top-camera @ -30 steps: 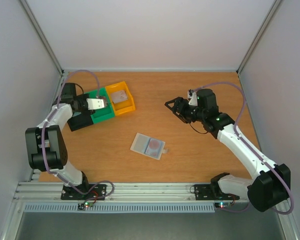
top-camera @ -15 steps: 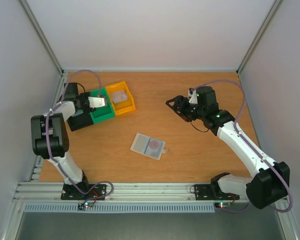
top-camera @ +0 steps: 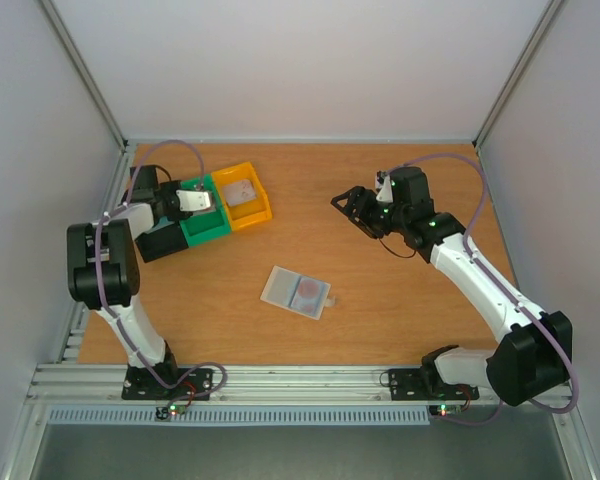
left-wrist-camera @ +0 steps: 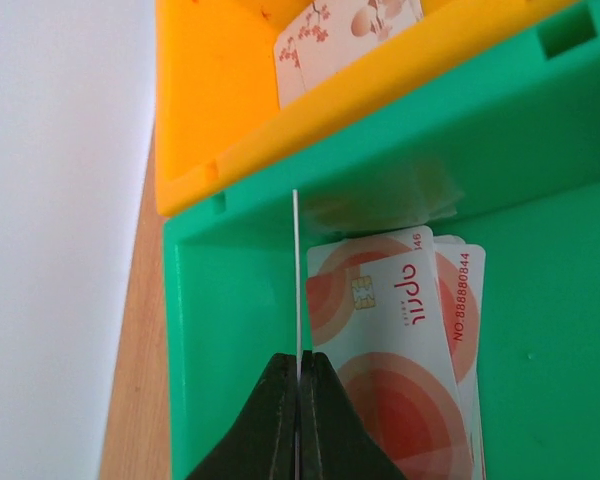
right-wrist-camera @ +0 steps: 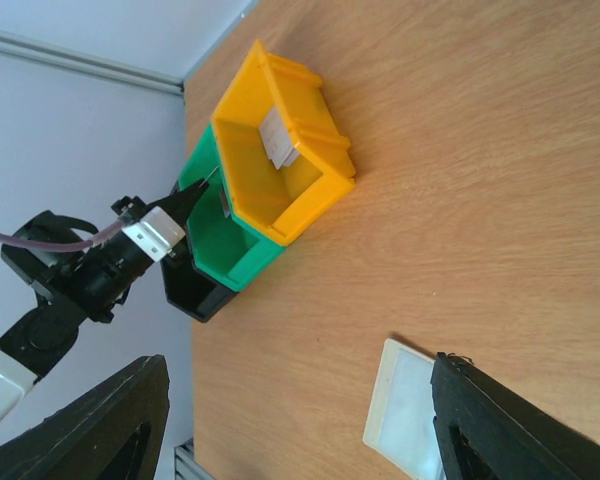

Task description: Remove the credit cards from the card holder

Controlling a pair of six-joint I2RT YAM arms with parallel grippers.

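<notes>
Over bin (left-wrist-camera: 230, 300), left pincer (left-wrist-camera: 298, 362) grips card (left-wrist-camera: 296, 262)

Edge-on, the pinched card (left-wrist-camera: 296, 280) hides its face — the card holder (right-wrist-camera: 400, 410) is partly hidden.

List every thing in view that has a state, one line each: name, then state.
left gripper, shut on the held card, over the green bin
held card, seen edge-on, not yet released
green bin, holds reddish cards lying flat
yellow bin, holds a flowered card
card holder, flat on the table, reddish card showing in one pocket
right gripper, open, empty, above the table
</notes>
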